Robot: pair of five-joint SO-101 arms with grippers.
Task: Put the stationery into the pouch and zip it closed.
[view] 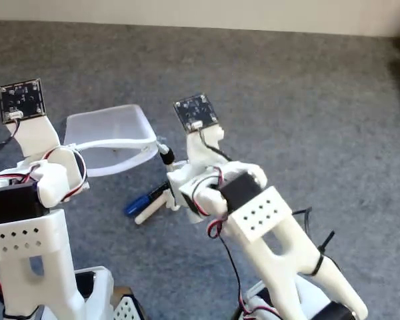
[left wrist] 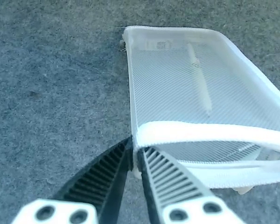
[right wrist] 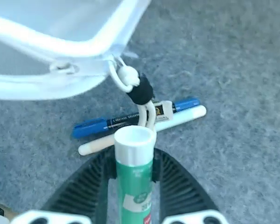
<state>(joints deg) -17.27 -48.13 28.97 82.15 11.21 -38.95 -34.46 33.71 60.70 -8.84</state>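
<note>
green glue stick point(right wrist: 134, 186) cap-first toward pouch point(right wrist: 84, 45)

No legible text, number or sign anywhere.
- Blue pen point(right wrist: 130, 120): line of tiny white print along dark barrel, too small to read; small black-and-gold label near cap end, marks unclear.
- Green glue stick point(right wrist: 134, 186): white label patch with red edge on tube, no letters made out.
- Pouch point(left wrist: 168, 93): faint pale patch behind mesh near closed edge, unreadable.
- High view: pen on carpet at 5 o'clock from pouch.
</note>
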